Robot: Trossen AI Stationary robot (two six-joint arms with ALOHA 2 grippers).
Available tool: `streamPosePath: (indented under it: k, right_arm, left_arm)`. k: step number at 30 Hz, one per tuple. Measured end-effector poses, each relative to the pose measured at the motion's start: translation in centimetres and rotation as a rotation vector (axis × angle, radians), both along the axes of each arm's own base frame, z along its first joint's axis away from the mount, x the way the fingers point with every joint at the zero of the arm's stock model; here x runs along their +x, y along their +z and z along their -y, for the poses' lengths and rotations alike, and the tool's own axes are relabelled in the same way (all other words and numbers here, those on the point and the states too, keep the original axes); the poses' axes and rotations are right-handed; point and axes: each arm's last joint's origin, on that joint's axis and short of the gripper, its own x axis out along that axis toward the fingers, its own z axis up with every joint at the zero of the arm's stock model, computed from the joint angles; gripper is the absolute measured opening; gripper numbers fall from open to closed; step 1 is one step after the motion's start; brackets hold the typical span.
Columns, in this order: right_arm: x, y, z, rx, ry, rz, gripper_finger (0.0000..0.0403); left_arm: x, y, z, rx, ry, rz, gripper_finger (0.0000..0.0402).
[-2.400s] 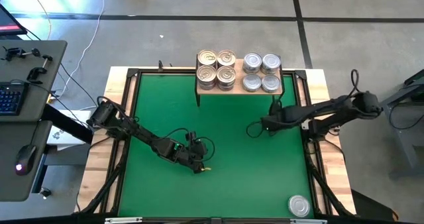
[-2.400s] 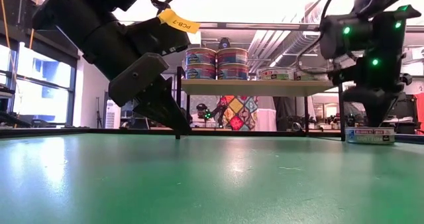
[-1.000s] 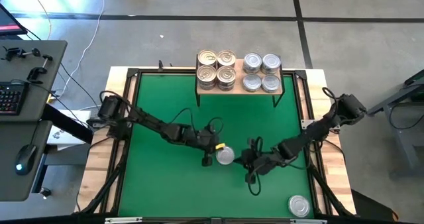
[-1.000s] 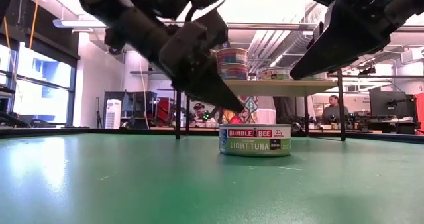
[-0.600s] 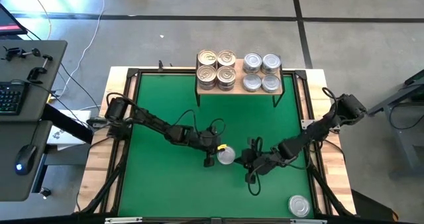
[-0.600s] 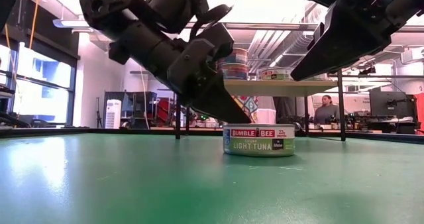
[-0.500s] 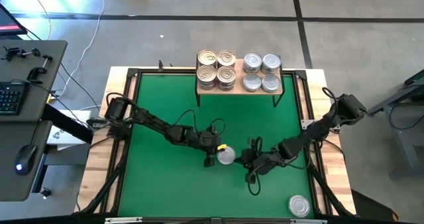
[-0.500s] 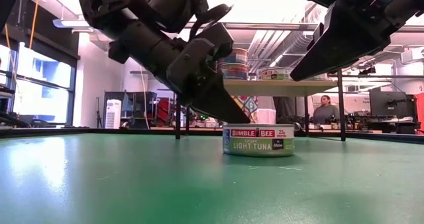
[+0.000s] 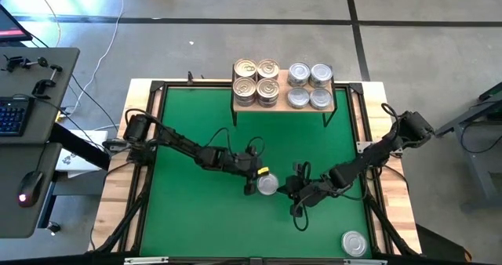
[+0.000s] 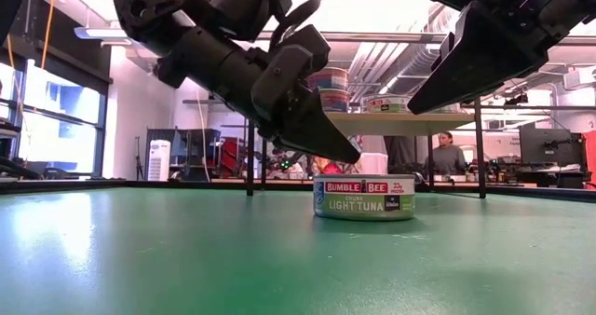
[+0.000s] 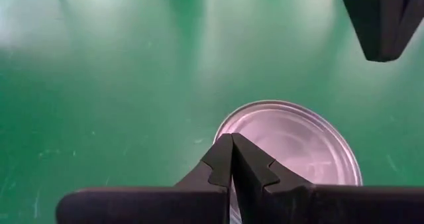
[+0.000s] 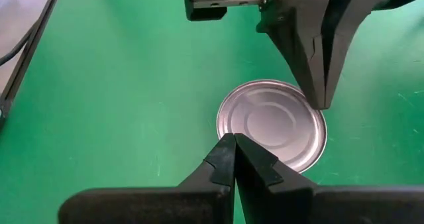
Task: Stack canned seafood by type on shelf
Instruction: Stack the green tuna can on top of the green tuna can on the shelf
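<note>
I have both pincers clenched on nothing, fingers pressed together, one on each side of a silver-lidded tin (image 9: 267, 184) that sits flat on the green mat (image 9: 196, 218) near the middle of the desk (image 9: 118, 210). The left pincer (image 9: 251, 188) has its tip just beside the tin's rim, and from low down its point (image 10: 352, 157) hangs just above the lid's near edge; I cannot tell whether it touches. The right pincer (image 9: 287, 188) sits just beside the opposite rim, raised higher above the mat. From the right wrist camera the tin (image 12: 271, 124) lies right ahead of my closed fingertips (image 12: 232, 144), with the left pincer's point (image 12: 321, 98) over its far edge. From the left wrist camera the lid (image 11: 291, 141) sits directly past the fingers (image 11: 232, 148). The tin's label (image 10: 365, 196) reads light tuna. Beyond both pincers, at the far edge of the mat, the shelf (image 9: 284, 108) carries golden-lidded tins (image 9: 256, 81) stacked two high on its left half and four silver ones (image 9: 309, 85) on its right. A lone silver tin (image 9: 354, 242) rests to the right of the right pincer, at the near right corner of the mat.
</note>
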Motion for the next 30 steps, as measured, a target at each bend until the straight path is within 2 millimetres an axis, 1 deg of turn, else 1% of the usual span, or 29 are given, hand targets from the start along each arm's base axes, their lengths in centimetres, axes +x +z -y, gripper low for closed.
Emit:
streamPosePath:
  k: [13,17,22,30]
  right_arm:
    - [0.0,0.0,0.0,0.0,0.0,0.001,0.0]
    - [0.0,0.0,0.0,0.0,0.0,0.0,0.0]
    - [0.0,0.0,0.0,0.0,0.0,0.001,0.0]
    - [0.0,0.0,0.0,0.008,-0.006,0.001,0.0]
  left_arm:
    - [-0.1,-0.2,-0.2,-0.004,0.011,-0.018,0.0]
    - [0.1,-1.1,-0.2,-0.002,0.011,-0.034,0.0]
    - [0.2,-1.8,-0.2,-0.022,0.028,-0.042,0.0]
    - [0.2,-2.0,-0.2,-0.018,0.027,-0.051,0.0]
